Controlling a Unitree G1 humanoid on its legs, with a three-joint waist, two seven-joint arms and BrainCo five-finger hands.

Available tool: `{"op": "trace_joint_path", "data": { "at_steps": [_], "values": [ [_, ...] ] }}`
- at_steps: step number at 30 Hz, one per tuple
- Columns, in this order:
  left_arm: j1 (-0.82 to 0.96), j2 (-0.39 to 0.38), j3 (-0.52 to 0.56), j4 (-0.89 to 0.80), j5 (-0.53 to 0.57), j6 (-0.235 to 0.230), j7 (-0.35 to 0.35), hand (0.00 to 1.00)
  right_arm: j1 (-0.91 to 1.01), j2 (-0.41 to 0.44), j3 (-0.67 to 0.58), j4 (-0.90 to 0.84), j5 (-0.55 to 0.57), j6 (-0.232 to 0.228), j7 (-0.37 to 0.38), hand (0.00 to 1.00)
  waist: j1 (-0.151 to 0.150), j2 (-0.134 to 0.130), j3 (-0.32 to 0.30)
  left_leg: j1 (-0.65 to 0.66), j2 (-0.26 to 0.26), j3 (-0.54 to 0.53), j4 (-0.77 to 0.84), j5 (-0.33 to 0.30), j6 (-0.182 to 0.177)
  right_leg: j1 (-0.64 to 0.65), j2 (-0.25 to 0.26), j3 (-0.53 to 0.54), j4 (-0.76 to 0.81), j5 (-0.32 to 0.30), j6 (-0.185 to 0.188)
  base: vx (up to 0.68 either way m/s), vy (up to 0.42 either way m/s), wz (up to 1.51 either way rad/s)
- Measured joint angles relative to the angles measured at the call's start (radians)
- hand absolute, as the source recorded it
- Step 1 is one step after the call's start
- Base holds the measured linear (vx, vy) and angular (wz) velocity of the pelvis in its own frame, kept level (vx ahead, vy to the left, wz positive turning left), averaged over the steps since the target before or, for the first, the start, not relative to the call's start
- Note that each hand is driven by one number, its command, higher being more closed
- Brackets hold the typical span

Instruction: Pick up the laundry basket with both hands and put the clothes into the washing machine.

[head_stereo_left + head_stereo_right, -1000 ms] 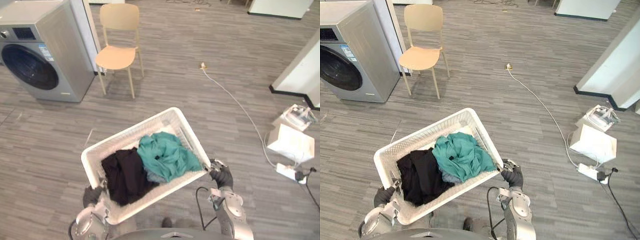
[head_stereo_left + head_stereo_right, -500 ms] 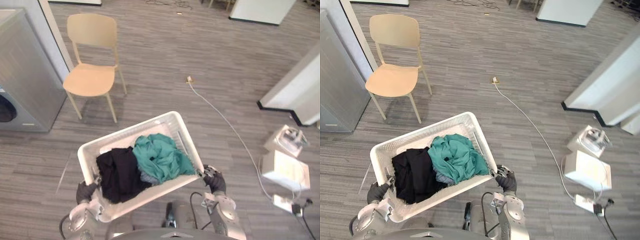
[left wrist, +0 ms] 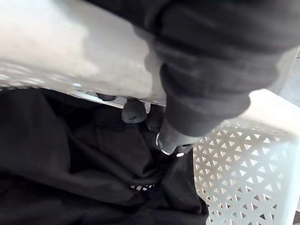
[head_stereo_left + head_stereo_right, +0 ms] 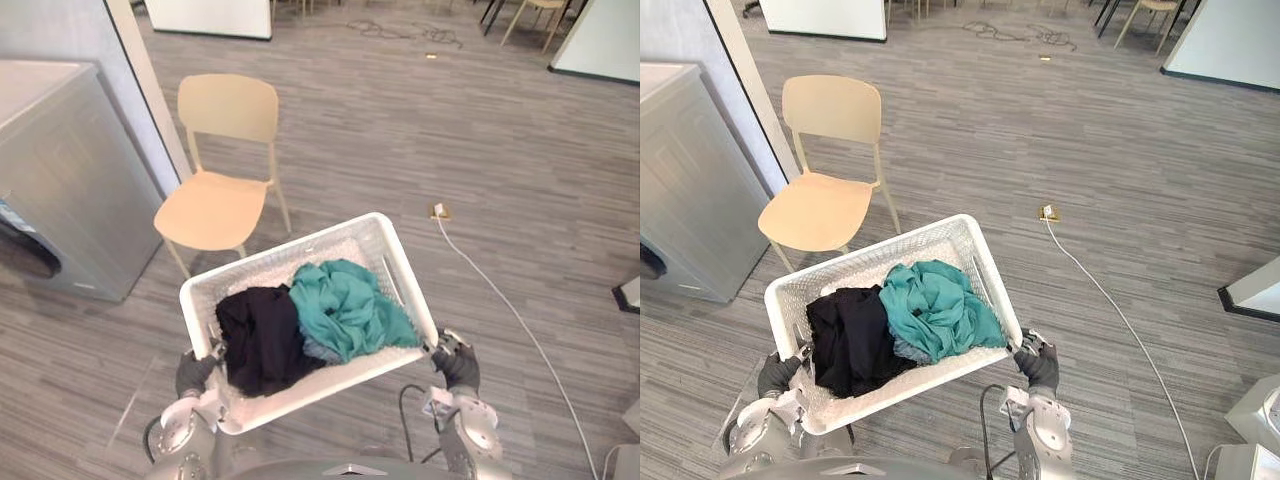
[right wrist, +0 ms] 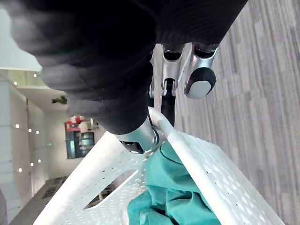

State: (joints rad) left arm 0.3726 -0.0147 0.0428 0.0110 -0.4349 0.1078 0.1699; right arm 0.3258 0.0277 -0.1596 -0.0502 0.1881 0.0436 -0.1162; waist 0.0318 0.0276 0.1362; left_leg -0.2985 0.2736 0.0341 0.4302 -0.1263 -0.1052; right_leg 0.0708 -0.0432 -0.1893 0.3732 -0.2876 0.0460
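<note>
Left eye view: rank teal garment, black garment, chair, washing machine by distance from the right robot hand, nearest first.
1. Teal garment, in the laundry basket end held by the right robot hand.
2. Black garment, the basket's left end.
3. Chair, beyond the basket, leftward.
4. Washing machine, far left.

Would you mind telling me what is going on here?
The robot holds up a white laundry basket, its left hand and right hand gripping opposite ends. A black garment and a teal garment lie inside. The washing machine stands ahead to its left, beside a chair; the clothes are not yet loaded.
</note>
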Motion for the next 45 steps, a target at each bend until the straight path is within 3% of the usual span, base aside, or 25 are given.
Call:
{"op": "trace_joint_path", "data": {
  "at_steps": [1,2,3,4,5,7,9,12,14,15,16,17,19,20,22,24,26,28,30,31,32,37,40,42,45],
  "values": [
    [0.000,0.005,0.004,0.011,-0.005,0.000,0.001,1.00,-0.011,0.002,-0.001,0.025,-0.001,-0.001,0.002,1.00,0.006,-0.010,0.000,0.025,-0.021,-0.009,-0.001,0.027,-0.060,0.005,-0.017,0.020,0.013,-0.008,0.015,0.48,0.340,-0.47],
    [-0.014,0.016,0.017,0.036,-0.014,0.000,0.006,1.00,-0.029,0.023,-0.001,0.068,-0.002,0.004,0.003,1.00,-0.005,-0.055,0.002,0.035,-0.044,0.033,0.045,0.007,-0.029,0.015,-0.059,0.040,0.029,-0.006,0.051,0.41,0.299,-0.27],
    [-0.029,0.030,0.016,0.059,-0.015,0.001,0.015,1.00,-0.024,0.023,0.002,0.069,-0.004,0.009,0.008,1.00,-0.011,-0.062,0.000,0.028,-0.048,0.043,0.087,-0.016,-0.009,0.014,-0.072,0.037,0.046,0.023,0.088,0.46,0.370,-0.14],
    [-0.035,0.050,0.003,0.082,-0.016,0.002,0.019,1.00,-0.016,0.025,-0.002,0.069,-0.009,0.010,0.014,1.00,-0.017,-0.063,-0.001,0.045,-0.059,0.054,0.120,-0.054,0.009,-0.005,-0.092,0.037,0.120,0.084,0.088,0.34,0.321,-0.08],
    [-0.034,0.053,-0.001,0.082,-0.016,0.002,0.019,1.00,-0.013,0.026,-0.005,0.070,-0.010,0.010,0.019,1.00,-0.018,-0.063,0.000,0.063,-0.065,0.063,0.119,-0.068,0.018,-0.024,-0.102,0.038,0.174,0.112,0.079,0.33,0.323,-0.18],
    [-0.032,0.057,-0.002,0.082,-0.014,0.002,0.019,1.00,-0.020,0.024,-0.011,0.109,-0.028,0.011,0.024,1.00,-0.023,-0.051,0.010,0.202,-0.092,0.135,0.019,-0.106,0.065,-0.153,-0.183,0.015,0.457,0.232,-0.021,0.40,0.317,-0.33],
    [-0.039,0.089,0.014,0.080,-0.013,-0.001,0.019,1.00,-0.021,0.024,0.010,0.136,-0.038,0.016,0.046,1.00,-0.036,-0.048,0.011,0.292,-0.089,0.146,-0.066,-0.109,0.071,-0.248,-0.150,-0.047,0.567,0.109,-0.018,0.33,0.136,-0.17],
    [-0.047,0.093,0.023,0.080,-0.012,0.000,0.018,1.00,-0.010,0.024,0.021,0.114,-0.038,0.017,0.048,1.00,-0.062,-0.054,0.014,0.340,-0.091,0.147,-0.114,-0.111,0.069,-0.337,-0.072,-0.089,0.497,0.043,-0.018,0.25,-0.061,0.12],
    [-0.045,0.092,0.024,0.077,-0.013,0.000,0.017,1.00,0.001,0.026,0.030,0.084,-0.039,0.016,0.046,1.00,-0.068,-0.070,0.008,0.357,-0.104,0.156,-0.120,-0.125,0.046,-0.340,-0.042,-0.122,0.245,0.102,-0.028,0.25,-0.116,0.06],
    [-0.048,0.090,0.029,0.066,-0.013,0.000,0.017,1.00,0.023,0.029,0.039,0.052,-0.039,0.013,0.045,1.00,-0.066,-0.113,0.007,0.368,-0.139,0.158,-0.109,-0.164,0.011,-0.305,-0.048,-0.128,0.091,0.146,-0.105,0.28,-0.130,-0.25],
    [-0.055,0.051,0.026,0.074,-0.009,-0.001,0.017,1.00,0.000,0.009,0.030,0.051,-0.039,0.012,0.040,1.00,-0.054,-0.057,0.025,0.363,-0.099,0.161,-0.096,-0.187,0.005,-0.287,-0.002,-0.128,0.057,0.164,-0.106,0.29,-0.133,-0.36],
    [-0.053,0.037,0.024,0.072,0.002,-0.001,0.017,1.00,0.006,0.002,0.024,0.029,-0.040,0.013,0.039,1.00,-0.056,-0.035,0.025,0.364,-0.083,0.169,-0.080,-0.189,0.006,-0.272,0.024,-0.120,0.028,0.160,-0.108,0.19,-0.089,-0.38],
    [-0.035,0.014,0.032,0.064,0.007,0.000,0.010,1.00,0.009,-0.001,0.026,0.019,-0.056,0.013,0.038,1.00,-0.050,-0.019,0.039,0.357,-0.042,0.187,0.053,-0.193,0.012,-0.229,0.064,-0.095,0.008,0.121,-0.116,0.15,-0.084,-0.36],
    [-0.005,0.005,0.035,0.039,0.009,0.000,0.006,1.00,0.029,-0.003,0.040,0.002,-0.063,0.013,0.037,1.00,-0.036,-0.007,0.049,0.299,0.010,0.180,0.265,-0.171,0.029,-0.184,0.097,-0.077,-0.004,0.109,-0.129,0.15,-0.086,-0.54],
    [0.032,0.001,0.033,0.008,0.005,0.000,-0.002,1.00,0.063,-0.010,0.051,-0.053,-0.067,0.013,0.038,1.00,-0.021,0.015,0.061,0.197,0.065,0.133,0.525,-0.070,0.039,-0.134,0.124,-0.069,-0.006,0.091,-0.141,0.15,-0.037,-0.45],
    [0.053,-0.004,0.032,-0.009,0.003,0.000,-0.004,1.00,0.092,-0.020,0.059,-0.115,-0.070,0.014,0.038,1.00,-0.015,0.016,0.059,0.068,0.075,0.110,0.686,-0.060,0.042,-0.079,0.122,-0.061,-0.037,0.079,-0.138,0.21,0.031,-0.12],
    [0.054,-0.005,0.032,-0.026,-0.001,0.000,-0.004,1.00,0.094,-0.021,0.064,-0.139,-0.072,0.014,0.038,1.00,-0.008,0.010,0.056,0.034,0.076,0.146,0.607,-0.092,0.075,-0.045,0.114,-0.060,-0.074,0.091,-0.141,0.23,0.066,0.00],
    [0.050,-0.005,0.036,-0.040,-0.001,-0.002,-0.004,1.00,0.088,-0.023,0.068,-0.138,-0.075,0.014,0.038,1.00,0.006,0.010,0.044,0.045,0.058,0.158,0.377,-0.122,0.072,-0.032,0.098,-0.056,-0.080,0.104,-0.128,0.29,0.141,-0.13],
    [0.049,-0.004,0.039,-0.039,-0.001,-0.004,-0.003,1.00,0.077,-0.023,0.071,-0.129,-0.078,0.014,0.039,1.00,0.010,0.012,0.036,0.100,0.040,0.154,0.139,-0.089,0.070,-0.031,0.080,-0.048,-0.069,0.106,-0.123,0.24,0.177,-0.19],
    [0.048,-0.005,0.037,-0.039,-0.001,-0.004,-0.003,1.00,0.066,-0.023,0.069,-0.129,-0.079,0.014,0.039,1.00,0.004,0.015,0.032,0.131,0.049,0.167,0.032,0.002,0.097,-0.027,0.070,-0.045,-0.062,0.098,-0.099,0.19,0.169,-0.05],
    [0.045,-0.004,0.037,-0.035,-0.002,-0.004,-0.003,1.00,0.063,-0.021,0.066,-0.127,-0.079,0.014,0.038,1.00,0.000,0.012,0.033,0.135,0.049,0.181,0.020,0.016,0.053,-0.024,0.061,-0.043,-0.055,0.088,-0.082,0.22,0.235,0.06],
    [0.013,0.039,0.060,0.019,-0.008,-0.013,-0.001,1.00,0.044,0.031,0.059,-0.035,-0.079,0.012,0.041,1.00,-0.021,-0.073,-0.006,0.193,-0.044,0.222,-0.024,0.000,0.039,0.004,-0.014,0.002,-0.107,0.092,-0.032,0.11,0.217,0.04],
    [-0.006,0.040,0.066,0.065,-0.013,-0.012,-0.001,1.00,0.003,0.034,0.045,0.033,-0.078,0.008,0.041,1.00,-0.017,-0.067,-0.002,0.160,-0.074,0.113,0.044,-0.056,0.028,-0.003,-0.018,0.029,-0.102,0.088,0.002,-0.06,0.160,-0.18],
    [-0.006,0.035,0.047,0.104,-0.009,-0.005,0.000,1.00,-0.005,0.034,0.014,0.130,-0.067,0.009,0.041,1.00,-0.028,-0.062,0.001,0.134,-0.132,0.124,0.059,-0.092,0.056,-0.054,-0.077,0.061,-0.047,0.060,0.032,-0.10,0.312,-0.11],
    [-0.004,0.042,0.038,0.121,0.010,-0.001,0.002,1.00,-0.015,0.033,0.003,0.187,-0.055,0.010,0.041,1.00,-0.031,-0.052,0.010,0.132,-0.176,0.147,0.052,-0.114,0.091,-0.117,-0.118,0.064,0.039,0.091,0.008,-0.01,0.208,-0.23]
  ]
}}
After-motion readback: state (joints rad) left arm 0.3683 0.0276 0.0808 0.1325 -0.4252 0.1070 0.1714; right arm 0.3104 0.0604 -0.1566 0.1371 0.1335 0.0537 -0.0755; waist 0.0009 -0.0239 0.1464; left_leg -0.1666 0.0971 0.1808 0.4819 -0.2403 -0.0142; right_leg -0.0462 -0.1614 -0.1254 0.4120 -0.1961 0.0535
